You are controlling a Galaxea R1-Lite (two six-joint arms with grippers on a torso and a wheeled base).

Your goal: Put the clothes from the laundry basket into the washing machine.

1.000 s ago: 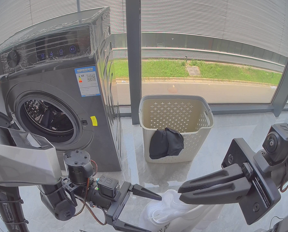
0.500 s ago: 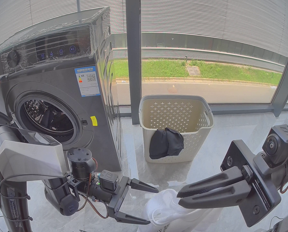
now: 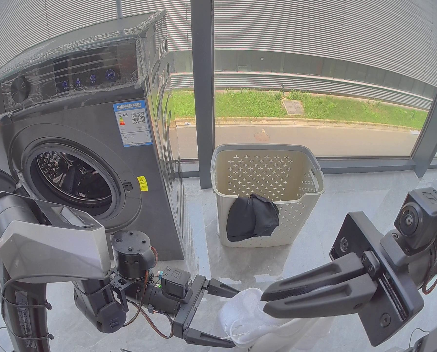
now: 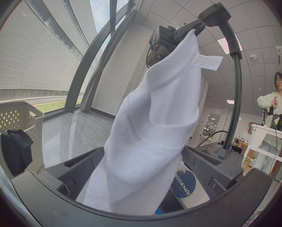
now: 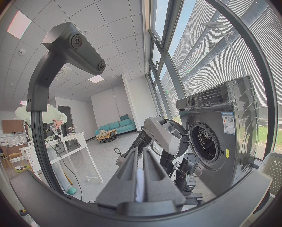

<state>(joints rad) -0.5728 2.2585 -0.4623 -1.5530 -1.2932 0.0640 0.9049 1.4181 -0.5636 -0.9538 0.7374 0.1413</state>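
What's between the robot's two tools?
A white shirt. The right tool is shut on it, and it hangs between the open fingers of the left tool, in the head and left wrist views.

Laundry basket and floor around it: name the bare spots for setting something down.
Free: the laundry basket's back and right side, behind the black garment draped over its front rim; the floor strip between basket and washing machine; the floor right of the basket. Crowded: nearest the robot, left claw and right claw at the white garment.
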